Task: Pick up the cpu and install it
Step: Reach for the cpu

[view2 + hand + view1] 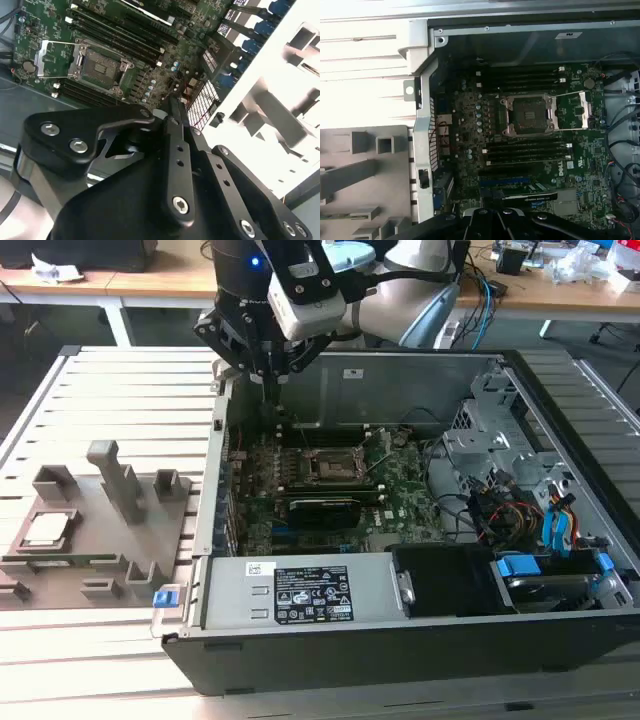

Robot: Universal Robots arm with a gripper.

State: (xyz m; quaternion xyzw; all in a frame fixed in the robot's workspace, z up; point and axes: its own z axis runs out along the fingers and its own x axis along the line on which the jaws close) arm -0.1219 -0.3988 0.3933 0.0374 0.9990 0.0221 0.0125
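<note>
Fingers of the gripper are pressed together and carry nothing. The gripper hangs over the rear corner of the open computer case, at the exterior view's left end, above the motherboard. Near it, lower down, lies the dark socket, with its metal frame folded open to one side and memory slots along both sides. The cpu lies flat in a recess of the grey fixture on the slatted table, outside the case and well apart from the gripper. The side wall of the case and grey upright blocks stand between them. Cables crowd the far end of the case.
</note>
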